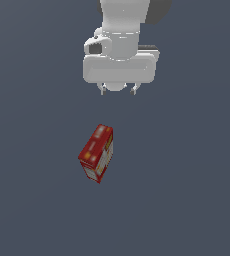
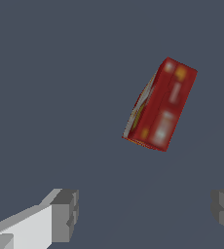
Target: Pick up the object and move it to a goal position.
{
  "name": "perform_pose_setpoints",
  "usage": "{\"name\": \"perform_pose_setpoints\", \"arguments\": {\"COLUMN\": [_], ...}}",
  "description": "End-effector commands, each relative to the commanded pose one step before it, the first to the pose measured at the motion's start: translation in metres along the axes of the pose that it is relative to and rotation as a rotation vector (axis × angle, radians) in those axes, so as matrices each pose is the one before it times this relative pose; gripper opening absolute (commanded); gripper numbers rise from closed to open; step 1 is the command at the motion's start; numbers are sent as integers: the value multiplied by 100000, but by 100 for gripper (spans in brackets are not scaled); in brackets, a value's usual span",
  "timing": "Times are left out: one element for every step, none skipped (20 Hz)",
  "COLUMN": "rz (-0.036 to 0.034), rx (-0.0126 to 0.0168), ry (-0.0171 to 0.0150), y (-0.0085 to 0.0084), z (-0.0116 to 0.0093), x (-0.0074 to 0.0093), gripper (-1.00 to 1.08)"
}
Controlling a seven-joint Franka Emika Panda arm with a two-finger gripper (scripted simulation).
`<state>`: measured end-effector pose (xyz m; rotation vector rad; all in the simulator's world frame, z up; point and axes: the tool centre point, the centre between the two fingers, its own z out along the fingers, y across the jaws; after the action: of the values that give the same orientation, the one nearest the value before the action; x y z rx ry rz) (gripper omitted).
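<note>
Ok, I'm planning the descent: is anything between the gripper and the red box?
Nothing visible. Only bare grey surface separates the gripper, its jaws spread apart, from the small red rectangular cardboard box in both views.

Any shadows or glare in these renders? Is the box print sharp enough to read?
Exterior view: flat, even light, no cast shadow under the red box, no glare; its print is blurred blobs. Wrist view: same flat light, box print smeared and unreadable, while the gripper fingers have crisp edges.
</note>
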<state>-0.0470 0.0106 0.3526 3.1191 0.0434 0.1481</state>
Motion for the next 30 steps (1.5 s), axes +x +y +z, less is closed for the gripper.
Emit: {"name": "perform_pose_setpoints", "arguments": {"rz": [0, -159, -442, -740, -1030, -1326, -1356, -1071, -774, -471, -149, 146, 326, 368, 439, 543, 679, 831, 984, 1121, 1244, 1367, 1494, 1631, 1768, 1904, 2038, 2175, 2311, 2447], "rx": [0, -56, -151, -254, -353, -453, -460, -357, -251, -145, -38, 50, 88, 74, 69, 76, 94, 119, 142, 159, 170, 176, 183, 189, 194, 193, 190, 184, 174, 161], "ry": [0, -13, -38, -62, -84, -102, -94, -62, -33, -9, 9, 9, -12, -49, -86, -118, -146, -169, -194, -219, -244, -272, -300, -327, -354, -382, -409, -436, -463, -489], "y": [1, -31, -71, -124, -171, -221, -224, -177, -127, -79, -25, 24, 58, 57, 73, 91, 114, 138, 163, 185, 205, 224, 244, 265, 286, 306, 325, 345, 364, 383], "z": [0, -11, -32, -53, -76, -102, -110, -93, -74, -50, -21, 13, 42, 65, 90, 117, 147, 177, 208, 238, 267, 299, 332, 367, 404, 442, 482, 524, 568, 613], "x": [0, -6, -17, -28, -40, -55, -61, -55, -47, -36, -19, 7, 37, 69, 100, 131, 162, 192, 223, 252, 280, 311, 341, 371, 402, 434, 465, 496, 527, 559], "gripper": [100, 100, 100, 100, 100, 100, 100, 100, 100, 100, 100, 100, 100, 100, 100, 100, 100, 100, 100, 100, 100, 100, 100, 100, 100, 100, 100, 100, 100, 100]}}
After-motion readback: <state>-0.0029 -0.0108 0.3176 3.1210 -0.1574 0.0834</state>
